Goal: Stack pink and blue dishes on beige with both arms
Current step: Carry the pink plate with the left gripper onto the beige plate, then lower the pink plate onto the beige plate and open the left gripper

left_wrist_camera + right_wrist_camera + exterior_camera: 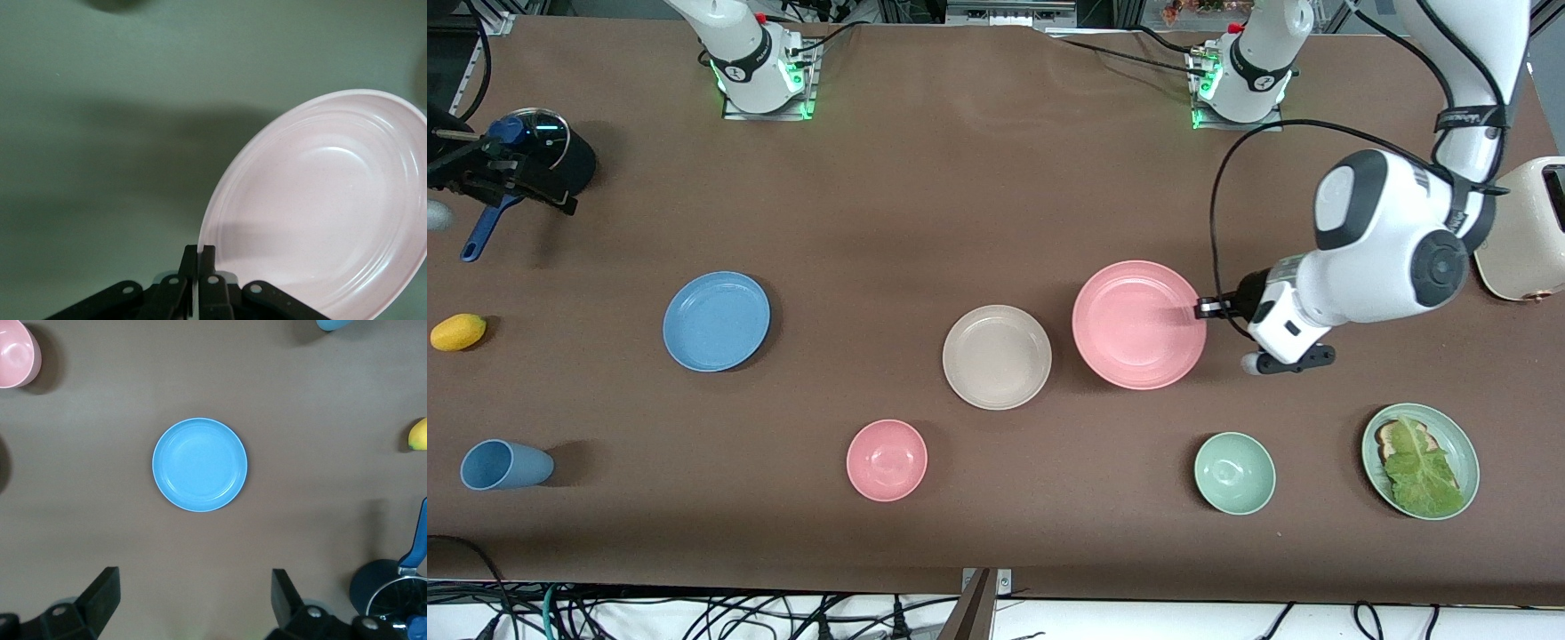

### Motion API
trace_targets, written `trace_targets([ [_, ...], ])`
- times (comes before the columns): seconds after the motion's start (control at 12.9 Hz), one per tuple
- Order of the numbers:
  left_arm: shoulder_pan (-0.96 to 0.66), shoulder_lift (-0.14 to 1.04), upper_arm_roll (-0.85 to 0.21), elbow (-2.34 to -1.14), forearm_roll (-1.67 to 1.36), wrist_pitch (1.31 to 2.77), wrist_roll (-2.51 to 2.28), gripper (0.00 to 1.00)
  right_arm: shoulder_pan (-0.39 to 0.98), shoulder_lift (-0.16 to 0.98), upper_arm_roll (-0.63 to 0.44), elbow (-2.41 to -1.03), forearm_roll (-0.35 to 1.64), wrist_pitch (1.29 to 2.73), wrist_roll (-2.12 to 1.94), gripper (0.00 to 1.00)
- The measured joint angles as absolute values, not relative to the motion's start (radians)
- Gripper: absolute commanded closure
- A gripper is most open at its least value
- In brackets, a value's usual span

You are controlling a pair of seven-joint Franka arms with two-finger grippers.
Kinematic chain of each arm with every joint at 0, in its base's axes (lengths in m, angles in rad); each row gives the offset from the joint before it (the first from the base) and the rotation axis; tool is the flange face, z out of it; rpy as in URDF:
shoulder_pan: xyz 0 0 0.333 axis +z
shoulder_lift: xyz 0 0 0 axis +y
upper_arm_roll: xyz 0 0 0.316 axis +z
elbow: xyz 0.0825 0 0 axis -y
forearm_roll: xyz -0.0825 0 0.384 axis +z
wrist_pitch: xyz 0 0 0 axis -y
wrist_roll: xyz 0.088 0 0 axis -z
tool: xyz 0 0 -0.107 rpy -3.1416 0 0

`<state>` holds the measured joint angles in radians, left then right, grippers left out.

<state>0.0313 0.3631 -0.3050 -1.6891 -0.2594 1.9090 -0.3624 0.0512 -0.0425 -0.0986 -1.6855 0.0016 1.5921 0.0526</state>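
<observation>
Pink plate (1138, 324) rim in left hand (1202, 308)

Four wide shallow round matte plates: one salmon pink plate (1138, 324), one sky blue plate (717, 321), one cream-beige plate (997, 356), one pale green plate (1458, 440) carrying lettuce on toast. Two small deep bowls: one pink bowl (887, 460), one pale green bowl (1234, 473). One blue cup (505, 465), lying on its side. One yellow lemon-like fruit (458, 332). One dark lidded saucepan with blue handle (543, 160). One cream toaster (1525, 231). Two white robot arms.
</observation>
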Motion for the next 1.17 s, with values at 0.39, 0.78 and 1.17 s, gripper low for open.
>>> trace_targets([
  [0.39,-0.143,0.403,-0.305,-1.654,-0.246,1.999,-0.615,1.0,0.051,-0.043,-0.098,-1.685,0.002,1.591,0.053,0.0],
  [0.78,-0.238,0.515,-0.303,-1.601,-0.167,2.101,-0.775,1.0,0.051,-0.043,-0.098,-1.685,0.002,1.59,0.053,0.0],
  [1.17,-0.298,0.605,-0.301,-1.552,-0.102,2.204,-0.867,1.0,0.051,-0.044,-0.098,-1.685,0.002,1.589,0.054,0.0],
])
